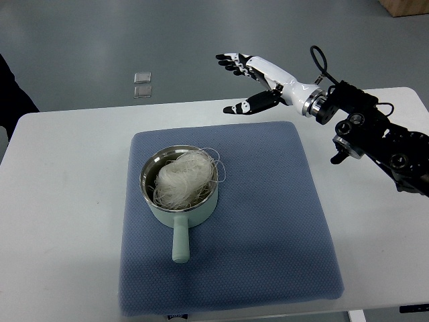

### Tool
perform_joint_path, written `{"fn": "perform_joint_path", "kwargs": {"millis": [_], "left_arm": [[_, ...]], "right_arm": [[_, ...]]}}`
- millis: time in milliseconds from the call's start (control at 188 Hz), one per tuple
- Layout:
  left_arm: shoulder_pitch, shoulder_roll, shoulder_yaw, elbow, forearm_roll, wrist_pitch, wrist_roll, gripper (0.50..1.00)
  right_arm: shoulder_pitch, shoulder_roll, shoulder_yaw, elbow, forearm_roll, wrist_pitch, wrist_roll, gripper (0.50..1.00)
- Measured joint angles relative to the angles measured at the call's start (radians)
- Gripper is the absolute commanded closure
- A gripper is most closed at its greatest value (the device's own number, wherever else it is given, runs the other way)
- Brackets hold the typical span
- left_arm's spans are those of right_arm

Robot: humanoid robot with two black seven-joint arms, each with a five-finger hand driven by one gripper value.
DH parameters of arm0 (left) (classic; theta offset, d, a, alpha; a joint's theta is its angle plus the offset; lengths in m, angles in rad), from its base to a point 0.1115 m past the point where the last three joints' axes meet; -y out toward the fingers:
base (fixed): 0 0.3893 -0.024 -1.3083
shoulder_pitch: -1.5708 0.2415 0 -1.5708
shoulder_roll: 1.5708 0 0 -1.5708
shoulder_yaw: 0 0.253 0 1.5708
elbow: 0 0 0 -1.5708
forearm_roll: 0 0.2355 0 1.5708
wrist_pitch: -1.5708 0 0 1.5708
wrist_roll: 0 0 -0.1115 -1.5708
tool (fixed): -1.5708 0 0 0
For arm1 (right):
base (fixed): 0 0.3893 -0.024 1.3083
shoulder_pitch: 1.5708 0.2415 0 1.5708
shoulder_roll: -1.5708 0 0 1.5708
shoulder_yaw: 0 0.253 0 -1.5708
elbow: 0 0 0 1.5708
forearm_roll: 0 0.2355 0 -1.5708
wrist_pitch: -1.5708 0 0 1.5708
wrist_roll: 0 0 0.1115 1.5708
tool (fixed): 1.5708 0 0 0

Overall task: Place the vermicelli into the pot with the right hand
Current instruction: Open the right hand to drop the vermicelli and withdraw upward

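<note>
I can read no text, label, brand or number anywhere from here, neither on the pot (178, 194) down to the left of the right hand (255, 84) nor on the blue mat (268, 221) under it.

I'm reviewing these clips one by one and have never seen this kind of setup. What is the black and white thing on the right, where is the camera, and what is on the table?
It is a single picture, taken from a camera on the robot looking steeply down at its work. The black arm entering from the right ends in a white right hand with black-tipped fingers; they are spread and hold nothing, raised over the table's far edge. No left arm shows. On the white table lies a blue mat, and on it a pale green pot with its handle pointing toward the camera. A nest of white vermicelli already sits inside the pot, a few strands trailing over the rim.
</note>
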Motion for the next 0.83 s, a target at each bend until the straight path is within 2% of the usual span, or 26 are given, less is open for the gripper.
{"fn": "perform_joint_path", "kwargs": {"millis": [176,410,831], "left_arm": [[0.000,0.000,-0.001,0.000,0.000,0.000,0.000,0.500],[0.000,0.000,-0.002,-0.001,0.000,0.000,0.000,0.500],[-0.001,0.000,-0.003,-0.001,0.000,0.000,0.000,0.500]], "right_arm": [[-0.097,0.002,0.137,-0.084,0.246,-0.010,-0.030,0.593],[-0.149,-0.002,0.155,-0.117,0.532,-0.099,-0.044,0.591],[-0.179,0.001,0.155,-0.125,0.595,-0.109,-0.037,0.576]]}}
